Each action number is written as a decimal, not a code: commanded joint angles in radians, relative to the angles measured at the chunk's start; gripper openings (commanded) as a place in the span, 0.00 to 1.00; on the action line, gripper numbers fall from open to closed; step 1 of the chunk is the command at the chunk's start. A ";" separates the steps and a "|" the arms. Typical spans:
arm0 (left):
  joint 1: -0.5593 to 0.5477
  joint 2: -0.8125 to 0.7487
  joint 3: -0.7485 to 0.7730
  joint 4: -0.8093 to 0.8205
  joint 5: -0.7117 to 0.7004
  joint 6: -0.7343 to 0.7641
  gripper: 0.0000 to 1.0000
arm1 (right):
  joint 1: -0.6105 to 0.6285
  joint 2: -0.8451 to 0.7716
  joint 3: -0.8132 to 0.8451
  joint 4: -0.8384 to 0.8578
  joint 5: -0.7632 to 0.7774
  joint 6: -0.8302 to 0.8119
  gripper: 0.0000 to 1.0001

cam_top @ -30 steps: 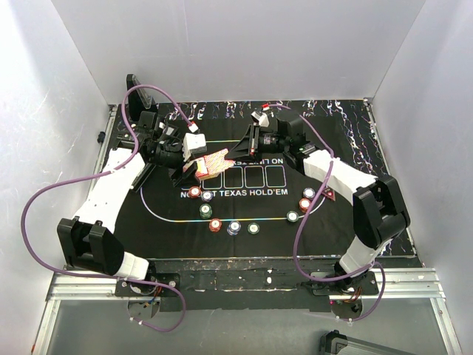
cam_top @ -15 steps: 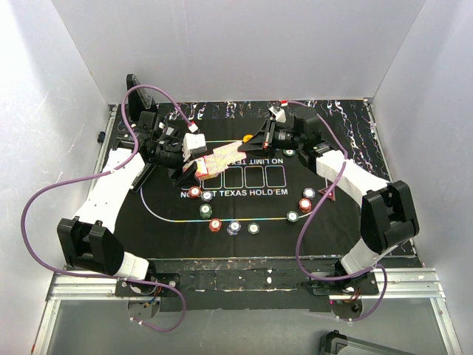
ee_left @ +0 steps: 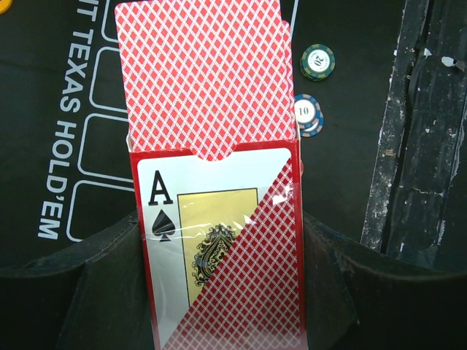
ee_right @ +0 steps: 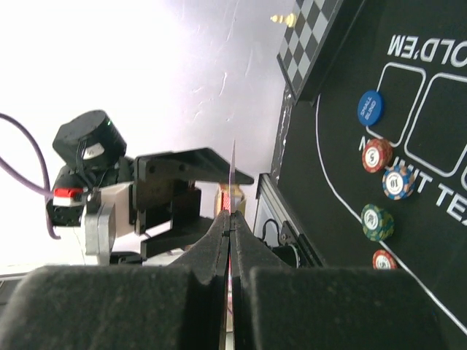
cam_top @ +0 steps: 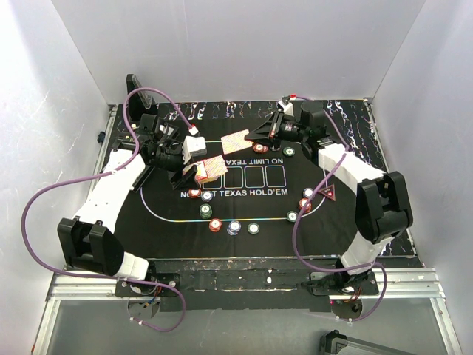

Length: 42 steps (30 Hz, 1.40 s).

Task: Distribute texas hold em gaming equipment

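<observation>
Left arm's fingers (ee_left: pixel 87 292) are clamped on the sides of the red cardboard card box with the ace-of-spades print (ee_left: pixel 219 248). Its open end points away from the wrist, so the stack of red lattice-backed playing cards (ee_left: pixel 201 80) sticks out past the notch. Reads as a feeder pose: box held off the surface, left of the mat's centre, top card exposed for the other arm.

Right arm's fingers (ee_right: pixel 204 284) are pressed together on a single red-backed card (cam_top: pixel 238 140) (edge-on in its own wrist view, just a thin line). You've got it in the air over the far middle of the black printed mat (cam_top: pixel 347 229), just right of the box and, as far as I can tell, clear of it. The pinch at one edge leaves most of the card free, my guess so it can go down flat.

The small red, blue-white and green poker chips (cam_top: pixel 215 224) sit in an arc along the mat's near line. The blue round disc (ee_right: pixel 370 107) is at a printed rectangle's edge and the dark-red triangle marker (cam_top: pixel 327 194) is on the right. None are held.

Next, I'd judge: lay this card at a player spot. Risk is the thin card twisting in the pinch.
</observation>
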 commanded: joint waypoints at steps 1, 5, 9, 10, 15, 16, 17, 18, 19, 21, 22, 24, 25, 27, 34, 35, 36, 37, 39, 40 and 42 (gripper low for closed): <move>-0.001 -0.070 0.002 -0.006 0.036 0.005 0.00 | -0.003 0.077 0.082 0.056 -0.016 0.013 0.01; -0.001 -0.083 0.013 -0.015 0.054 -0.012 0.00 | 0.012 0.189 0.154 0.033 -0.010 -0.012 0.01; -0.001 -0.086 0.027 -0.017 0.067 -0.043 0.00 | 0.078 0.314 0.280 -0.082 0.015 -0.099 0.01; -0.001 -0.086 0.028 -0.015 0.070 -0.044 0.00 | 0.097 0.353 0.315 -0.111 0.018 -0.110 0.01; -0.001 -0.083 0.033 -0.009 0.067 -0.055 0.00 | 0.183 0.525 0.501 -0.176 0.044 -0.128 0.01; 0.001 -0.080 0.036 -0.009 0.064 -0.056 0.00 | 0.200 0.557 0.547 -0.191 0.049 -0.136 0.01; 0.001 -0.081 0.036 -0.009 0.062 -0.056 0.00 | 0.215 0.592 0.591 -0.211 0.052 -0.141 0.01; -0.001 -0.078 0.039 -0.008 0.062 -0.059 0.00 | 0.227 0.629 0.631 -0.234 0.055 -0.145 0.01; -0.001 -0.080 0.043 -0.009 0.063 -0.062 0.00 | 0.239 0.670 0.673 -0.248 0.061 -0.148 0.01; 0.001 -0.078 0.053 -0.009 0.065 -0.067 0.00 | 0.256 0.718 0.724 -0.259 0.072 -0.145 0.01; -0.001 -0.078 0.053 -0.008 0.065 -0.072 0.00 | 0.264 0.736 0.739 -0.257 0.082 -0.147 0.01; -0.001 -0.081 0.051 0.000 0.065 -0.082 0.00 | 0.273 0.769 0.764 -0.259 0.104 -0.147 0.01; -0.001 -0.086 0.048 0.001 0.065 -0.085 0.00 | 0.275 0.781 0.770 -0.256 0.116 -0.144 0.01; -0.001 -0.092 0.045 0.008 0.068 -0.098 0.00 | 0.276 0.807 0.780 -0.240 0.132 -0.128 0.01; 0.001 -0.115 0.022 0.014 0.062 -0.101 0.00 | 0.304 0.908 0.903 -0.294 0.130 -0.113 0.01; 0.004 -0.115 0.021 0.012 0.065 -0.102 0.00 | 0.309 0.916 0.908 -0.297 0.127 -0.111 0.01; 0.004 -0.115 0.019 0.014 0.067 -0.104 0.00 | 0.315 0.922 0.914 -0.300 0.130 -0.116 0.01; 0.006 -0.115 0.020 0.015 0.068 -0.105 0.00 | 0.319 0.928 0.920 -0.306 0.133 -0.119 0.01; 0.006 -0.113 0.022 0.015 0.071 -0.109 0.00 | 0.332 0.941 0.941 -0.340 0.144 -0.140 0.01; 0.006 -0.113 0.022 0.014 0.074 -0.110 0.00 | 0.338 0.942 0.958 -0.375 0.162 -0.163 0.01; 0.006 -0.113 0.024 0.021 0.076 -0.119 0.00 | 0.345 0.945 0.969 -0.404 0.170 -0.185 0.01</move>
